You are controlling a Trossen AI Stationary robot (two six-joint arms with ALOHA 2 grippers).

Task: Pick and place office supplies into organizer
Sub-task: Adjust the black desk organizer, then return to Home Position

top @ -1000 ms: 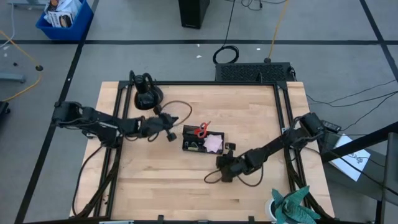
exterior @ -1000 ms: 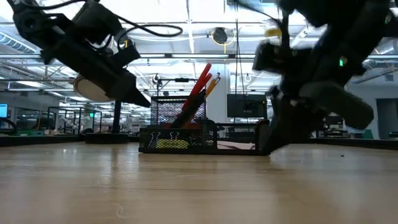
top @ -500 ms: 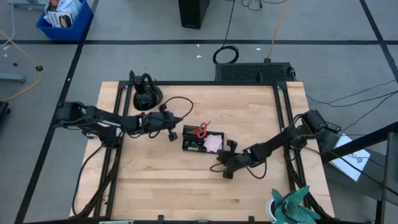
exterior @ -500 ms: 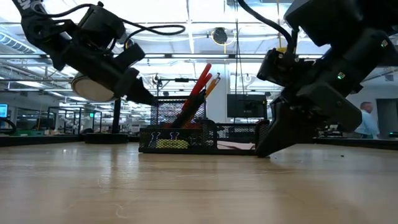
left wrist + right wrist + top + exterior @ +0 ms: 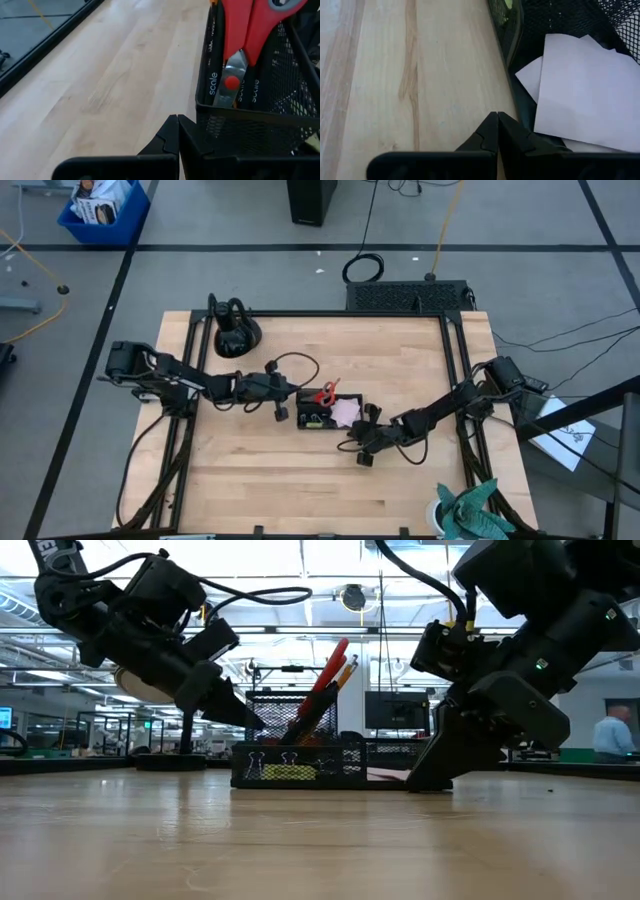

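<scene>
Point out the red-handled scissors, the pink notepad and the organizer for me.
red-handled scissors (image 5: 250, 30): left wrist view, on the red handle above the pivot.
pink notepad (image 5: 345, 410): high view, middle of the top sheet.
organizer (image 5: 300, 768): low view, on the front mesh wall.

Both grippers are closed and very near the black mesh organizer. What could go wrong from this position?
1. The shut left gripper sits at the black mesh organizer wall; pushing on could slide or tip it, spilling the upright red-handled scissors.
2. The shut right gripper points at the organizer's edge beside the pale square notepad; it might crease the sheets.
3. With both arms pressing from opposite sides, the light organizer could be squeezed.
</scene>
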